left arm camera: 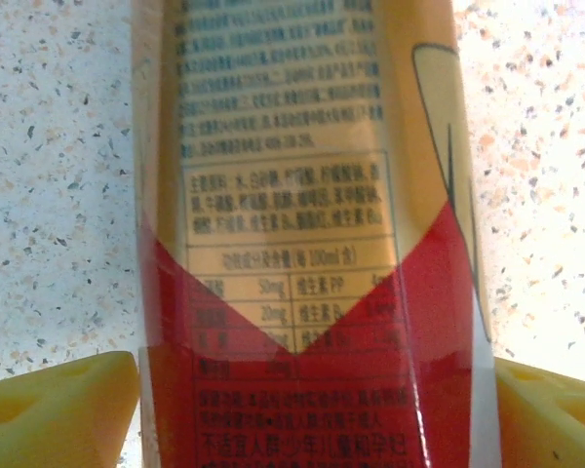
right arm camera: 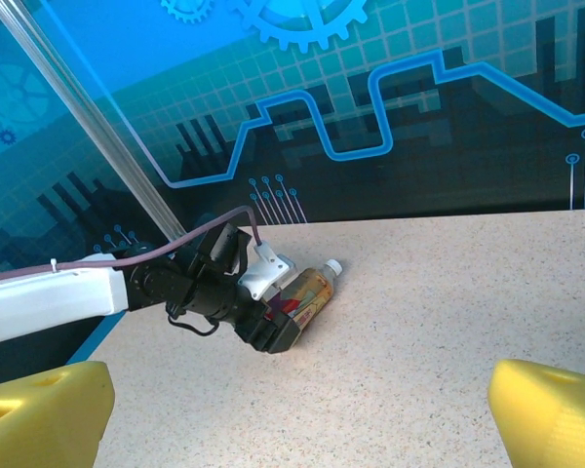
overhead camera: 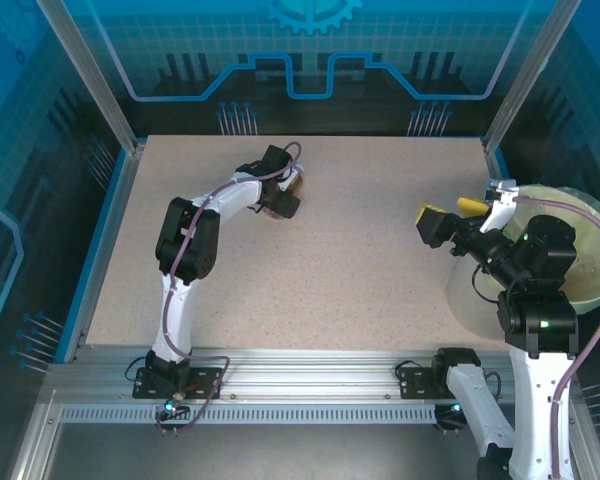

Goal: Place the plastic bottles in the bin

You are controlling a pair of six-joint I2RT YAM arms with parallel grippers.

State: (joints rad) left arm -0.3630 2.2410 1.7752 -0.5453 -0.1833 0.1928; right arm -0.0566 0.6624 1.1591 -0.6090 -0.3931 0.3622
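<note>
This is a robotics lab cell, plain as day. The left arm [overhead camera: 177, 305] and right arm [overhead camera: 536, 330], 2 of them side by side, are bolted to a slotted aluminium rail [overhead camera: 310, 375] at the near edge of a speckled tabletop [overhead camera: 380, 250]. Aluminium posts [overhead camera: 90, 70] frame it left and right. Across the far side runs a blue backdrop [right arm camera: 390, 107] printed with gears and circuit traces.

Left wrist: bottle [left arm camera: 302, 244] cut off at 12 and 6 o'clock, label print partly unreadable. Top: bin [overhead camera: 580, 205] cropped at 3 o'clock; right arm [overhead camera: 540, 330] hides its 6 o'clock rim.
</note>
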